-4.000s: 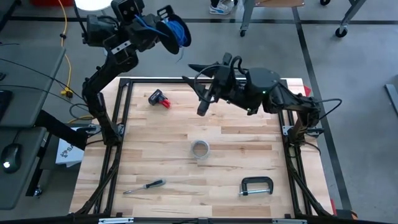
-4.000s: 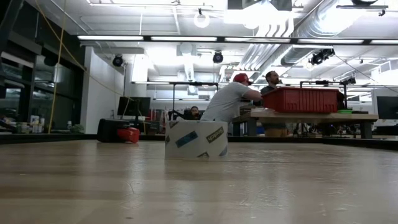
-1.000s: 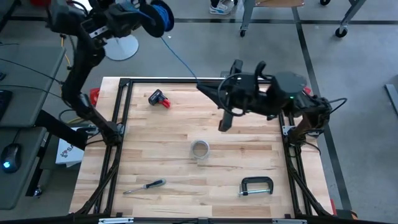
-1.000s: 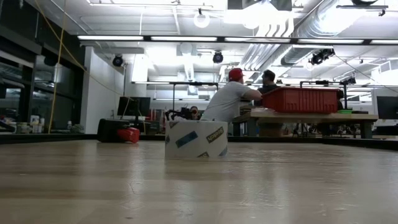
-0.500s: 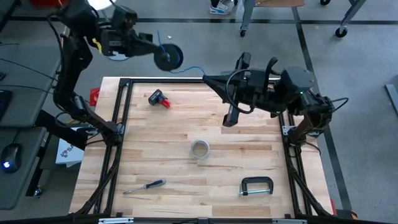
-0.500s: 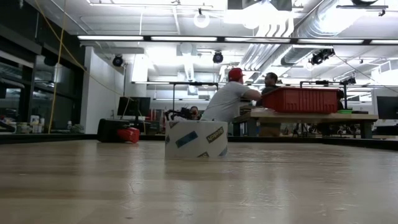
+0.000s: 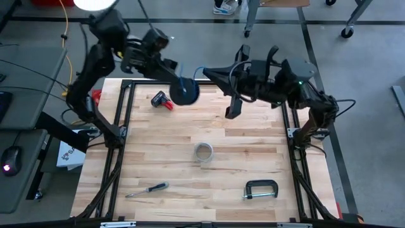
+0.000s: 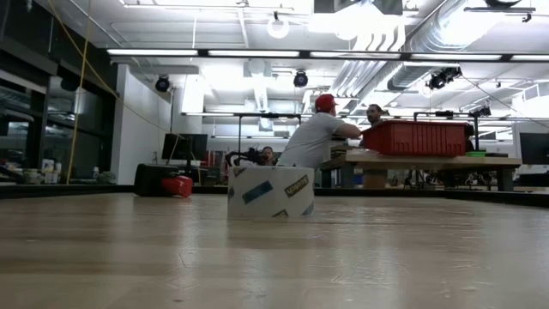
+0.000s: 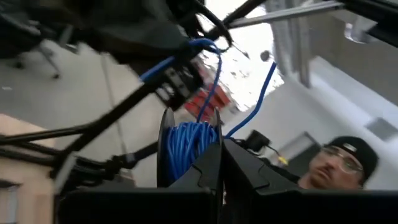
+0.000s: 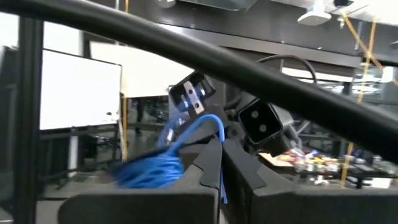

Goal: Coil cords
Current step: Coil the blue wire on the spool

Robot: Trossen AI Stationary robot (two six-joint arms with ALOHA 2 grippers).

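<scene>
A blue cord [image 9: 186,146] is wound on a black spool [image 7: 185,92], which hangs above the table's far edge. My left gripper [image 7: 178,83] comes in from the left and is shut on the spool. A short free length of the cord [image 7: 199,69] runs from the spool to my right gripper [image 7: 204,73], which is shut on it and points toward the table's left. In the right wrist view the cord [image 10: 208,121] arches from the shut fingers to the blue bundle [image 10: 146,169]. Neither gripper shows in the low view. My left gripper pinches the spool by the rim of one black flange [image 9: 217,127] between its two fingers, roughly level from the table's left. The spool is lifted clear of the table and stands on edge. My right gripper pinches the free length of the blue cord [image 10: 217,134] at its fingertips, level from the table's right. The cord bends in a slack arch toward the spool, clear of the table.
On the wooden table [image 7: 253,164] lie a red and black tool [image 7: 162,100], a tape roll [image 7: 203,152], a screwdriver [image 7: 147,189] and a clamp [image 7: 261,189]. A yellow cable [image 7: 65,38] hangs beyond the left edge. People sit at a bench with a red bin [image 8: 416,137] in the room behind.
My left gripper has come down with the spool above the table's far edge, rolling as it went, and now stands close to my right gripper. The cord between them, drawn long and straight before, is now a short slack arch.
</scene>
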